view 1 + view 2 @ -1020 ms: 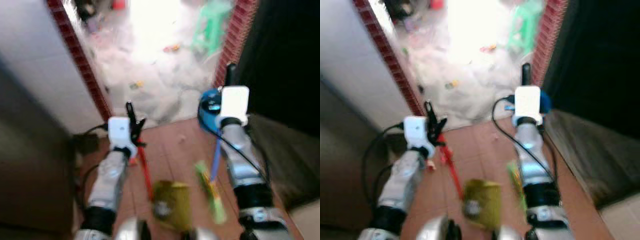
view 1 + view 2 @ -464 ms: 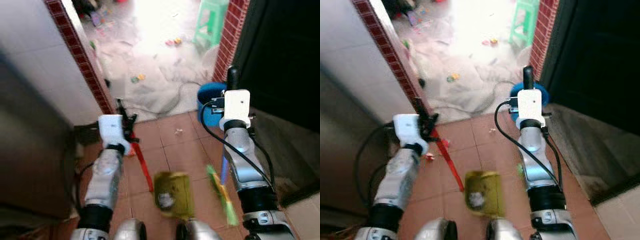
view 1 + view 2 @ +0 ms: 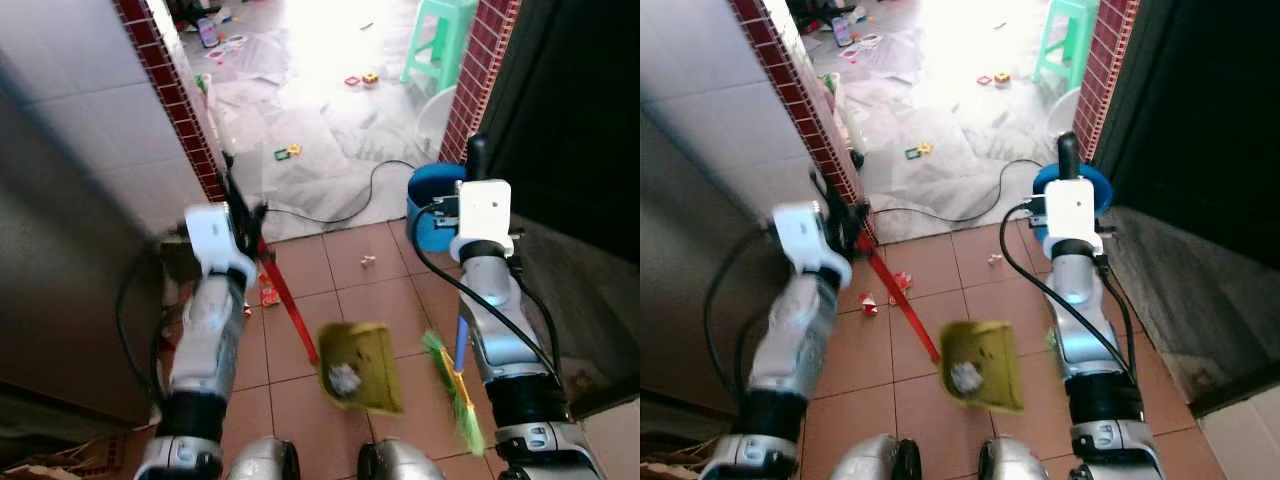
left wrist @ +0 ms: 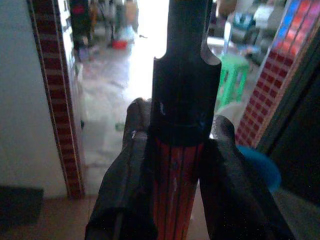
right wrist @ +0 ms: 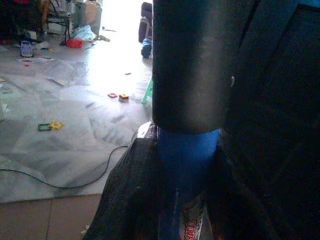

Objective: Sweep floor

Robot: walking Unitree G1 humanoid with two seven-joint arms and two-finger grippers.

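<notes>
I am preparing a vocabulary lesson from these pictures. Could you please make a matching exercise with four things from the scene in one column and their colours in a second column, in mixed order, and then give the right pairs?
Things
1. dustpan
2. dustpan handle
3. stool
4. bucket

Colours
A. blue
B. red
C. yellow-green
D. light green

Right pairs: 1-C, 2-B, 3-D, 4-A

Broom [image 3: 455,395] bristles motion-blurred; dustpan [image 3: 358,368] contents indistinct.
</notes>
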